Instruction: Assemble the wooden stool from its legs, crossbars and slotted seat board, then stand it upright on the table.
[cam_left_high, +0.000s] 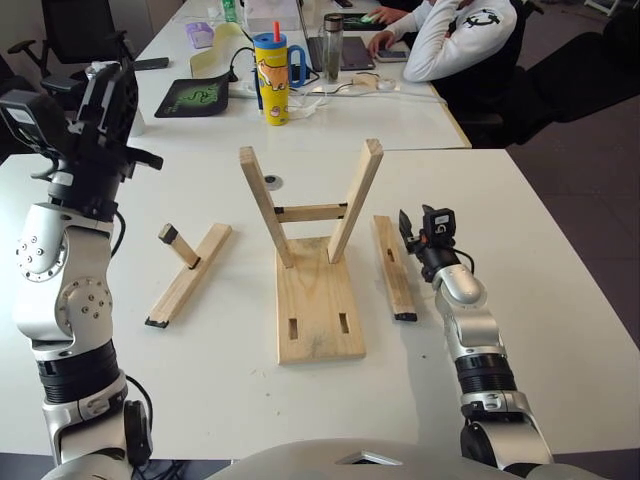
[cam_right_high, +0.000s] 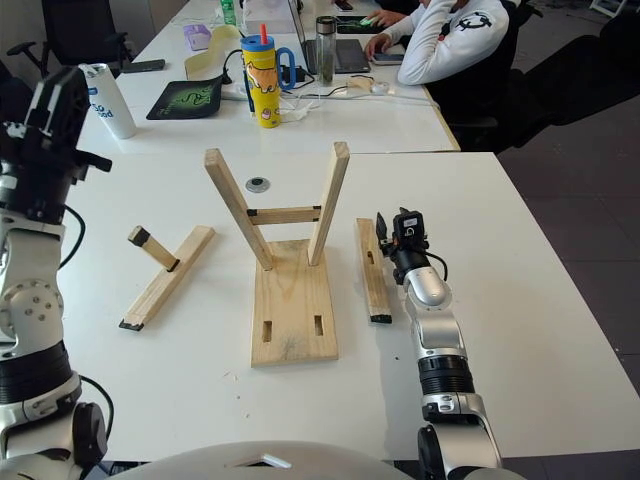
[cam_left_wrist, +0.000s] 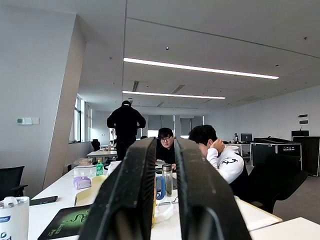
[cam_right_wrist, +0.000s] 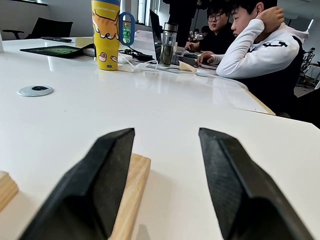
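Observation:
The slotted seat board (cam_left_high: 318, 310) lies flat mid-table. Two legs (cam_left_high: 356, 200) stand up from its far end, joined by a crossbar (cam_left_high: 310, 213). A loose leg (cam_left_high: 393, 265) lies just right of the board. To the left lies another leg with a short crossbar stub (cam_left_high: 190, 270). My right gripper (cam_left_high: 413, 230) is open and low over the table at the loose leg's far end; in the right wrist view one finger (cam_right_wrist: 100, 185) hangs over that leg (cam_right_wrist: 131, 197). My left gripper (cam_left_wrist: 164, 142) is held high at the far left (cam_left_high: 108, 90), shut on nothing.
On the far table stand a yellow cup (cam_left_high: 272, 78), a clear bottle (cam_left_high: 333, 45), a white cup (cam_right_high: 105, 100) and a green mat (cam_left_high: 200, 96). A person sits at its right end. A round cable grommet (cam_left_high: 271, 182) lies behind the stool.

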